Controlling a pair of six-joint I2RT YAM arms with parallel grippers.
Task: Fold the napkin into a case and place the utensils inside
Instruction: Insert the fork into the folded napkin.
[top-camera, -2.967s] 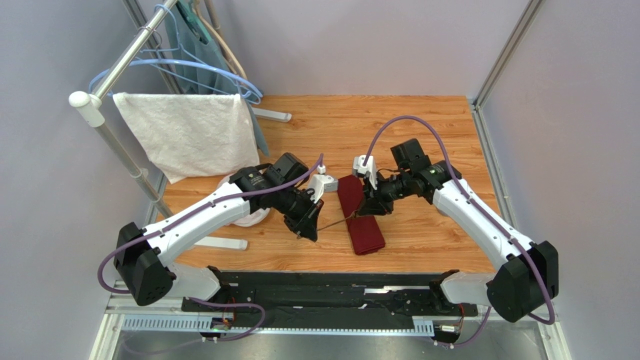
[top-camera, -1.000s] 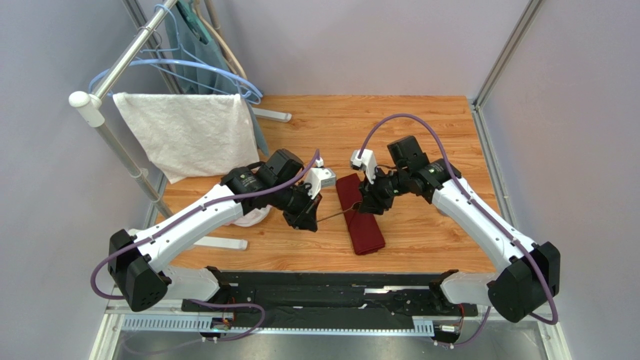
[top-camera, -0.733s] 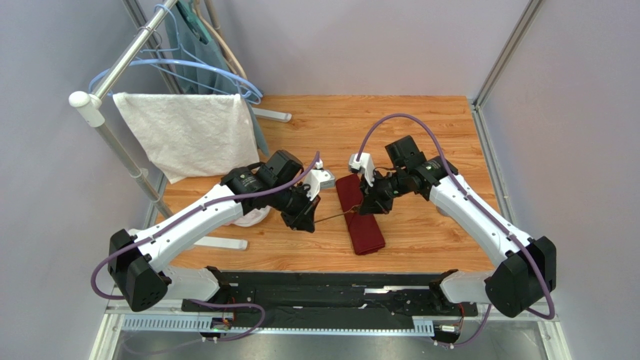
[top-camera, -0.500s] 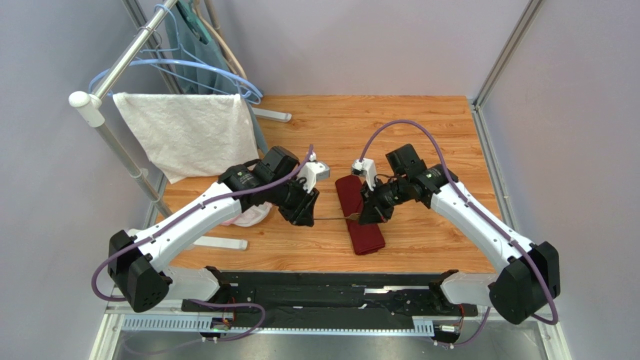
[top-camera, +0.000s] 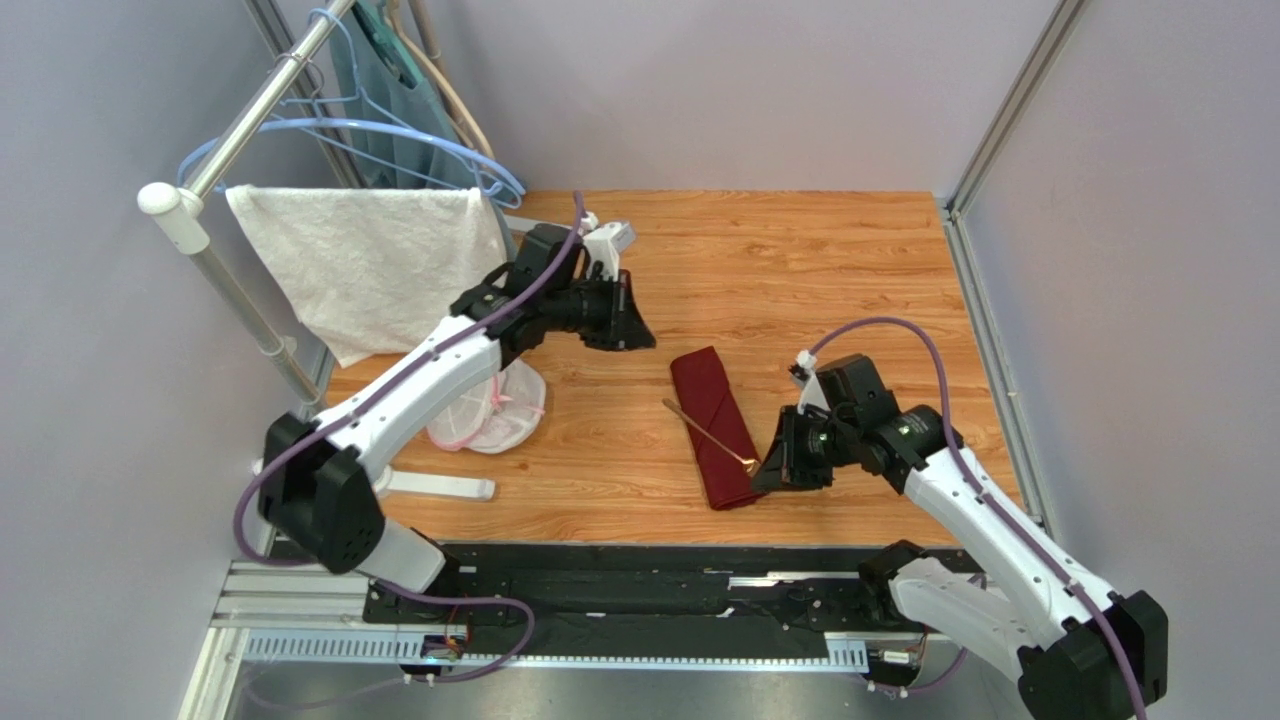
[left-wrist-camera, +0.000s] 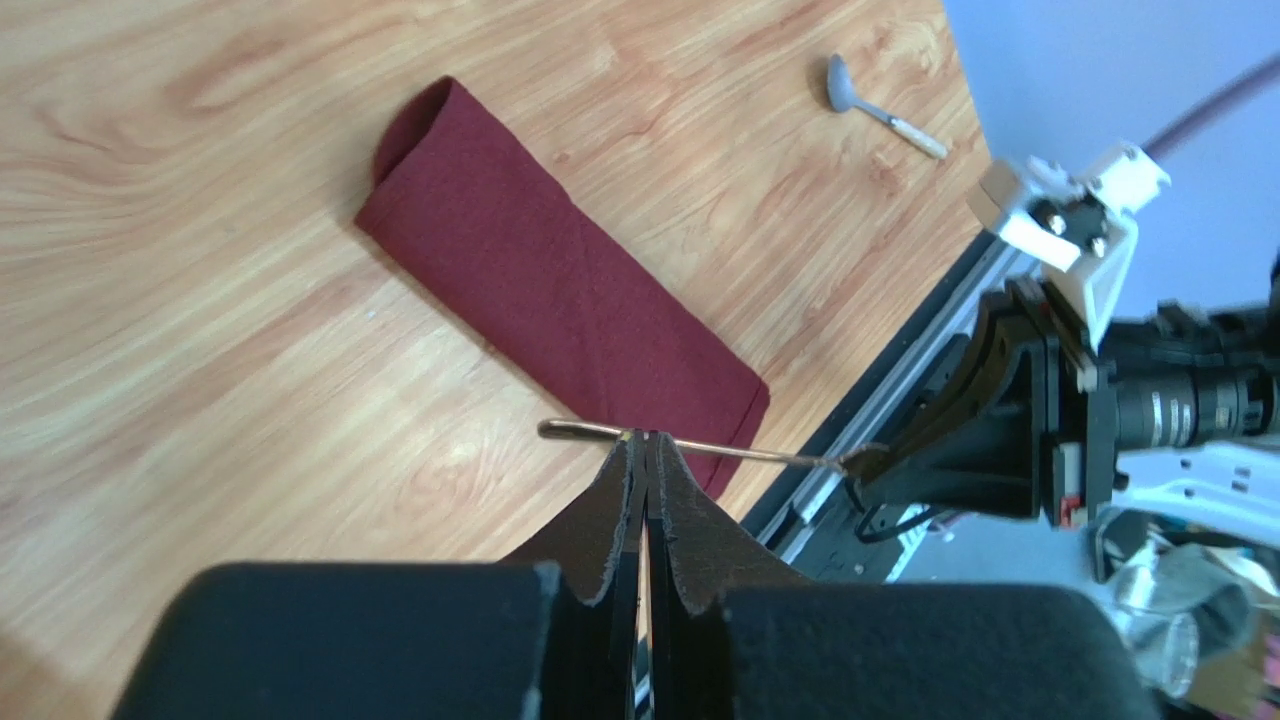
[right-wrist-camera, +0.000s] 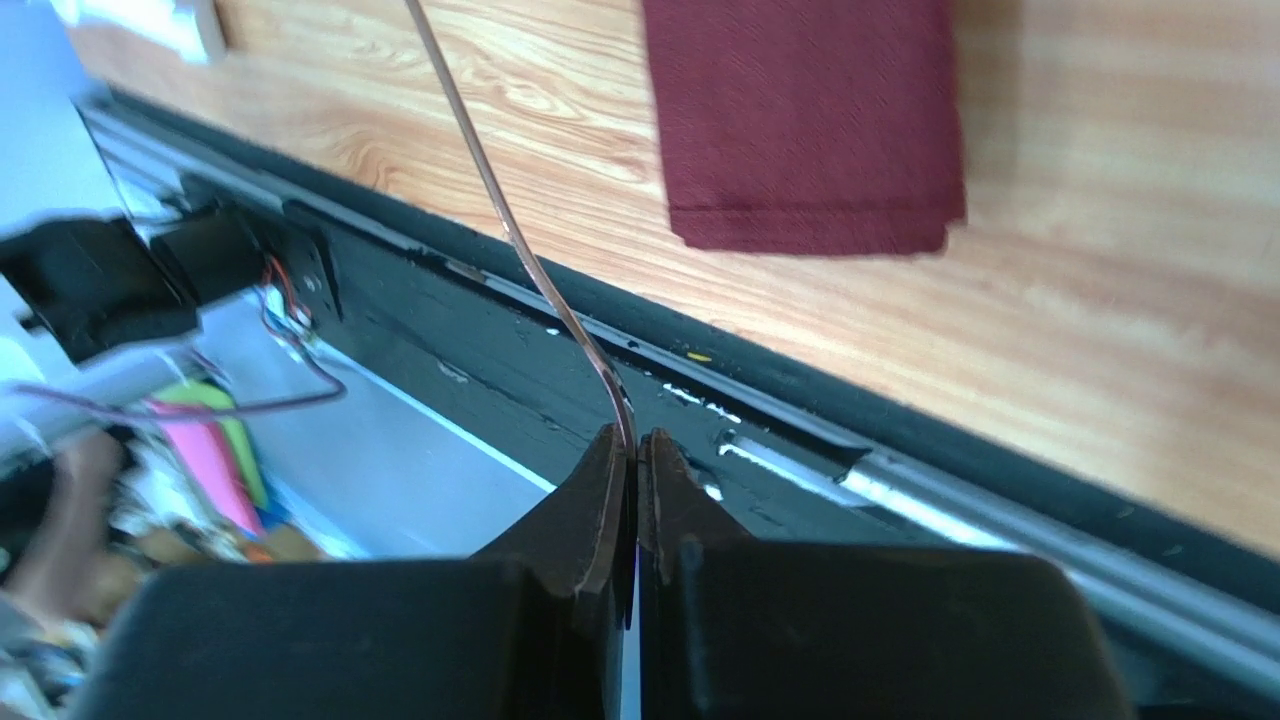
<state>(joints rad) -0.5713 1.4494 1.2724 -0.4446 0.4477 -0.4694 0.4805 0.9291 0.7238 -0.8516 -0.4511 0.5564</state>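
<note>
The maroon napkin lies folded as a narrow case (top-camera: 700, 375) (left-wrist-camera: 526, 270) (right-wrist-camera: 804, 120) on the wooden table. My right gripper (top-camera: 762, 468) (right-wrist-camera: 631, 443) is shut on one end of a slim tan utensil (top-camera: 706, 431) (right-wrist-camera: 504, 210). It holds the utensil slanted above the strip's near end. The utensil (left-wrist-camera: 721, 450) also shows in the left wrist view, beyond the fingertips. My left gripper (top-camera: 646, 323) (left-wrist-camera: 646, 443) is shut and empty. It hangs above the table to the far left of the strip. A spoon (left-wrist-camera: 872, 108) lies on the wood beyond the strip.
A white towel (top-camera: 368, 263) hangs on a rack at the far left, with blue hangers (top-camera: 406, 143) behind it. A pale mesh item (top-camera: 489, 413) sits by the rack's foot. A black rail (top-camera: 646, 563) runs along the near table edge.
My left gripper let go of the utensil, shut again and drew back toward the far side. My right gripper closed on the utensil and carried it toward the near right.
</note>
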